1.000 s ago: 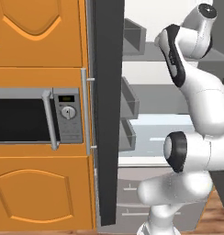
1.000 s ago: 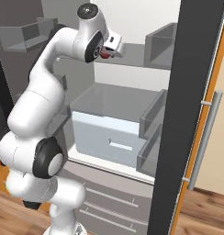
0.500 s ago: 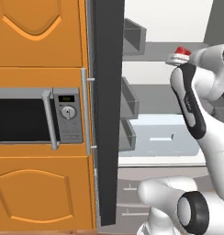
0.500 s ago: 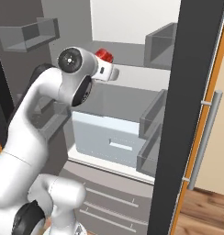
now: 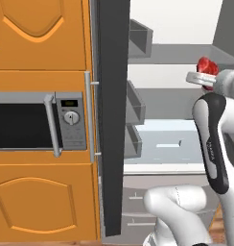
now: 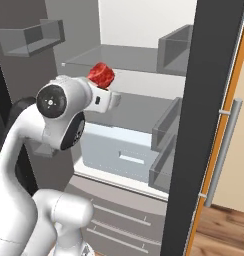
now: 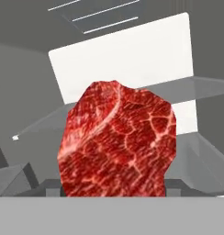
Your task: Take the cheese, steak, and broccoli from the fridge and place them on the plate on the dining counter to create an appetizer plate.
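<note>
Steak (image 7: 117, 140) gripped in pincer (image 6: 105, 89), fridge (image 6: 139, 60) interior.

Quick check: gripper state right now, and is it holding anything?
Gripper: shut on the steak, lifted in front of the open fridge.

**A rendered home kitchen**

An open fridge (image 6: 144, 60) with white walls, grey shelves and door bins stands right of orange cabinets (image 5: 40, 202) holding a built-in microwave (image 5: 37, 120). Wood flooring (image 6: 219, 230) shows at the near right.
</note>
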Tool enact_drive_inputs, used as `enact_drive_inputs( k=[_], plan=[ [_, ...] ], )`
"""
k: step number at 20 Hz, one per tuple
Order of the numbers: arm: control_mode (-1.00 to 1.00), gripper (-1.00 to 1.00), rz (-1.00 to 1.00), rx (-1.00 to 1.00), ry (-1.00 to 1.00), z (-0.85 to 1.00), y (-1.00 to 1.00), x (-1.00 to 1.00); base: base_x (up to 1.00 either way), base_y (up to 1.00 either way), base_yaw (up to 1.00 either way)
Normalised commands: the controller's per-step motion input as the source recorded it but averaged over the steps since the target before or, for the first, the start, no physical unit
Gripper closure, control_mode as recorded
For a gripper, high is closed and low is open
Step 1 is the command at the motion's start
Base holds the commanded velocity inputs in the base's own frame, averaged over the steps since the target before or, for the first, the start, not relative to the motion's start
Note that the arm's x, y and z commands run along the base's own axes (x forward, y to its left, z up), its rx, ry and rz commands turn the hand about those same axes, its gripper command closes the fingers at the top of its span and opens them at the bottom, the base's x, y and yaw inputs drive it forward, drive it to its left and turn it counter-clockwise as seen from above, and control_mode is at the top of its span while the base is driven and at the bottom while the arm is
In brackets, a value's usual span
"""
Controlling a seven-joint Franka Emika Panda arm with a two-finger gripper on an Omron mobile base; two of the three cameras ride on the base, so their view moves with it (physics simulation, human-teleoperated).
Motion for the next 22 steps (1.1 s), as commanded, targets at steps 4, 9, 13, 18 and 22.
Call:
enact_drive_inputs(
  k=[4,9,13,18,22],
  plan=[
    [-1.0,1.0,0.0,0.0,0.22,-0.04,0.0,-0.96,0.0,0.0,0.0],
    [-1.0,1.0,0.0,0.03,0.43,-0.44,0.0,-0.4,0.0,0.0,0.0],
    [1.0,1.0,0.0,0.0,0.09,-0.09,0.0,-0.02,-0.33,0.0,0.0],
    [1.0,1.0,0.0,0.0,0.0,0.0,0.0,0.0,-1.0,0.2,0.0],
    [1.0,1.0,0.0,0.0,0.0,0.0,0.0,0.0,-1.0,0.38,0.0]
  ],
)
